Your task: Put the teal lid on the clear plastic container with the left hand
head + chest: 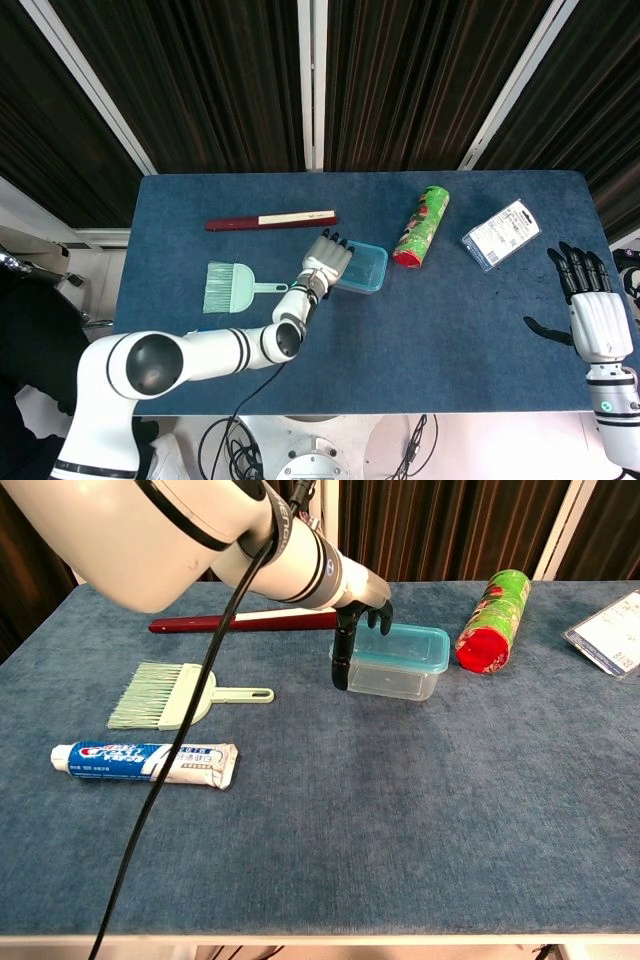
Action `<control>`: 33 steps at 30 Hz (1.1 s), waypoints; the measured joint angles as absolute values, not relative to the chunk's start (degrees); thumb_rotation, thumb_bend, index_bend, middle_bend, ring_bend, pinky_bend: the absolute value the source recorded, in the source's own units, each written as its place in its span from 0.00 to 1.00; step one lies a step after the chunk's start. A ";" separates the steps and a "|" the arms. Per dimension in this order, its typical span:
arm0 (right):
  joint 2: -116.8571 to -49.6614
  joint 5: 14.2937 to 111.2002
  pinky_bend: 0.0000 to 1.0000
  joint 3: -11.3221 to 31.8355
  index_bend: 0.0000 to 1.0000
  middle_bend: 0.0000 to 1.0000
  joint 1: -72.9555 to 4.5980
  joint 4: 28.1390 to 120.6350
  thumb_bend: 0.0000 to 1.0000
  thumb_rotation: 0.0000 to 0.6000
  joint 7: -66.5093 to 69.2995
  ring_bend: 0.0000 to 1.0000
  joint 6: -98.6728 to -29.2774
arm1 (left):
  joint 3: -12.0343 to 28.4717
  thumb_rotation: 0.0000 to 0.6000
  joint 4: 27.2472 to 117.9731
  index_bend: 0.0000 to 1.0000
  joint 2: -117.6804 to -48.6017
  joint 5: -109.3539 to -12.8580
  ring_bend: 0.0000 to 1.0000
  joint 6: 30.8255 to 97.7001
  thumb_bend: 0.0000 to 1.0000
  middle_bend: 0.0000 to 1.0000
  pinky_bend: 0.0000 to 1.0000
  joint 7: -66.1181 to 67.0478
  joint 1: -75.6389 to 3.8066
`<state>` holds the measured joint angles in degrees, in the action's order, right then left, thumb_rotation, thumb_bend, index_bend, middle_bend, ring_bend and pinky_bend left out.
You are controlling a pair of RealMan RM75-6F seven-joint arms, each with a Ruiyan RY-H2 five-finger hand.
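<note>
The teal lid (367, 263) (408, 645) lies flat on top of the clear plastic container (392, 681) near the middle of the blue table. My left hand (327, 260) (358, 612) is over the container's left end. Its fingers (381, 614) reach down onto the lid's left edge, and the thumb hangs beside the container's left wall. I cannot tell whether the thumb touches the wall. My right hand (590, 300) hovers over the table's right edge, fingers spread, holding nothing.
A dark red long case (270, 220) (240, 622) lies behind the left hand. A mint hand brush (225, 285) (165, 695) and a toothpaste tube (145, 762) sit to the left. A green-red can (422, 227) (492, 620) and a clear packet (502, 234) (610, 630) lie to the right.
</note>
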<state>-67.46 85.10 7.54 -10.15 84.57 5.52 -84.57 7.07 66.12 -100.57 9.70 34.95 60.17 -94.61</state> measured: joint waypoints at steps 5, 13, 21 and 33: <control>-67.38 85.23 0.00 7.50 0.00 0.00 -9.97 84.78 0.03 1.00 5.45 0.00 -84.89 | 6.73 1.00 66.53 0.16 -100.15 9.34 0.01 34.57 0.00 0.12 0.05 58.60 -94.65; -67.17 85.80 0.00 7.41 0.00 0.00 -9.75 85.11 0.03 1.00 5.52 0.00 -85.51 | 7.54 1.00 75.06 0.17 -95.69 0.02 0.01 37.73 0.00 0.13 0.05 53.54 -92.35; -67.47 86.25 0.00 7.28 0.00 0.00 -9.87 85.03 0.03 1.00 5.54 0.00 -85.49 | 7.20 1.00 86.40 0.18 -91.15 -14.07 0.01 44.17 0.00 0.13 0.05 47.10 -86.98; -67.61 86.71 0.00 7.16 0.00 0.00 -10.06 84.99 0.03 1.00 5.65 0.00 -85.45 | 2.86 1.00 88.73 0.19 -93.27 -19.76 0.01 48.11 0.00 0.13 0.05 45.72 -83.80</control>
